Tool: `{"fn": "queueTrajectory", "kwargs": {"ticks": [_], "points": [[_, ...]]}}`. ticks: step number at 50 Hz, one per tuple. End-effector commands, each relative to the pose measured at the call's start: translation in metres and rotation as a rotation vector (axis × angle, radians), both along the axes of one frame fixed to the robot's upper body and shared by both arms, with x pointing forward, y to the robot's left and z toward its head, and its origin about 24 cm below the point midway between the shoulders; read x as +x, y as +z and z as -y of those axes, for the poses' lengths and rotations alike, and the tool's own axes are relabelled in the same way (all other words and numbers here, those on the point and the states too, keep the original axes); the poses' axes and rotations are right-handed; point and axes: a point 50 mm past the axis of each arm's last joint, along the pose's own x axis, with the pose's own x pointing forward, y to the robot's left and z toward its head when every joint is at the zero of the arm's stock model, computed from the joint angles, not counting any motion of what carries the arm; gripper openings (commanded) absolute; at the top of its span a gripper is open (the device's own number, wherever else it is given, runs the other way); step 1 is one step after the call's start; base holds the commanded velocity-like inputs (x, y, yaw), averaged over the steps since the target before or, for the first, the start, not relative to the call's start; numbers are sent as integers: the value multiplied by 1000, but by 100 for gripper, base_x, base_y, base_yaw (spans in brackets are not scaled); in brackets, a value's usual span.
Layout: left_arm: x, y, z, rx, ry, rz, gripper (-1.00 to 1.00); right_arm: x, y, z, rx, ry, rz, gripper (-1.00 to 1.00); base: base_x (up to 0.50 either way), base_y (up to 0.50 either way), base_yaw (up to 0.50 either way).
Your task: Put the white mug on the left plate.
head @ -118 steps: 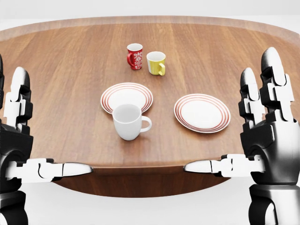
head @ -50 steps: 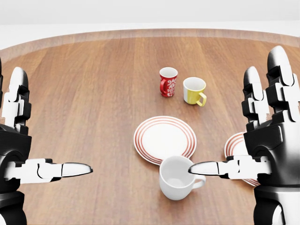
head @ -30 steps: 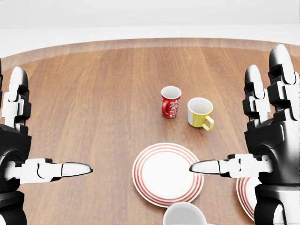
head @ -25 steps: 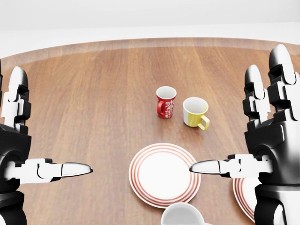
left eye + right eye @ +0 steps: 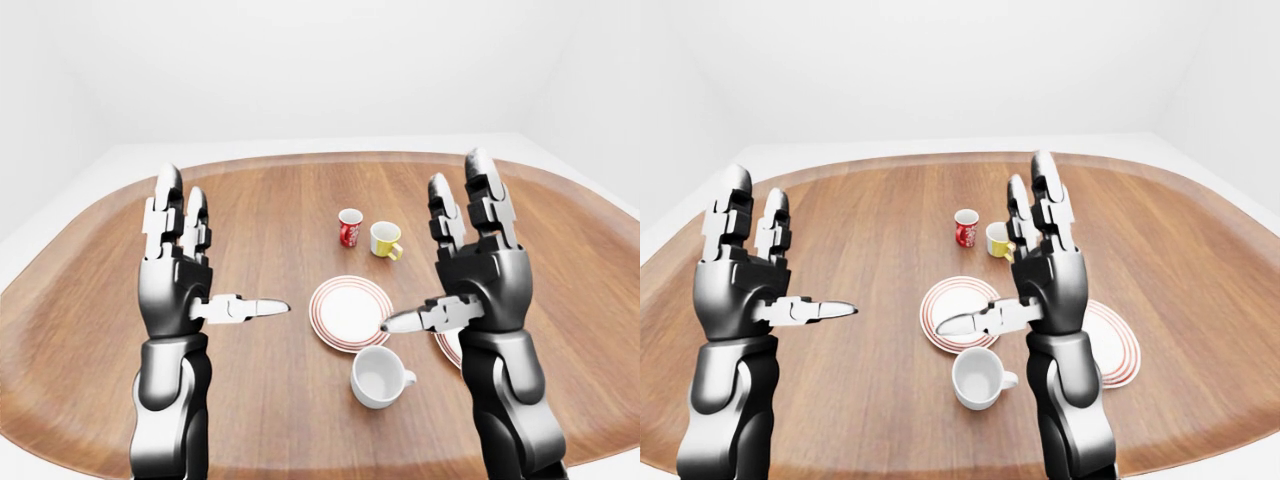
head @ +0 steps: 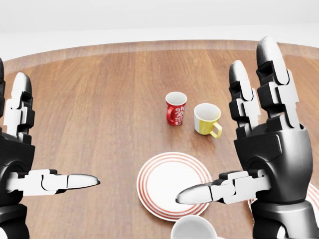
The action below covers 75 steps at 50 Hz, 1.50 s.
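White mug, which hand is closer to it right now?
Right. The right hand hangs just beyond the white mug, thumb over the left plate; the left hand is far off to the view's left.

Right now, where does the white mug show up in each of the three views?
Left-eye view: white mug at lower centre, just below the left plate.
Head view: only its rim shows, cut off by the bottom edge, under the right hand's thumb.
Right-eye view: at lower centre, left of the right forearm.
Shared landmark: the red mug, beside the yellow mug.
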Motion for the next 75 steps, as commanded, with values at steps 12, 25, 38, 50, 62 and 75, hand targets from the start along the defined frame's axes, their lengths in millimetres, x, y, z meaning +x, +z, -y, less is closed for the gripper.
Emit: {"fn": "queueTrajectory", "kwargs": {"ticks": [12, 25, 38, 50, 62, 75], "points": [[0, -1, 1, 6, 0, -3, 100, -39, -4, -58, -362, 262, 84, 100, 0, 0, 0], [0, -1, 1, 8, -1, -5, 100, -54, -29, -58, -312, 291, -76, 100, 0, 0, 0], [-1, 0, 1, 7, -1, 0, 100, -58, -29, -54, -322, 266, -87, 100, 0, 0, 0], [0, -1, 1, 9, -2, -7, 100, -62, -24, -55, -501, 197, -15, 100, 0, 0, 0], [0, 0, 1, 9, -2, 0, 100, -53, -30, -53, -683, 109, -16, 100, 0, 0, 0], [0, -1, 1, 8, -1, -6, 100, -42, -43, -49, -782, 55, -84, 100, 0, 0, 0]]}}
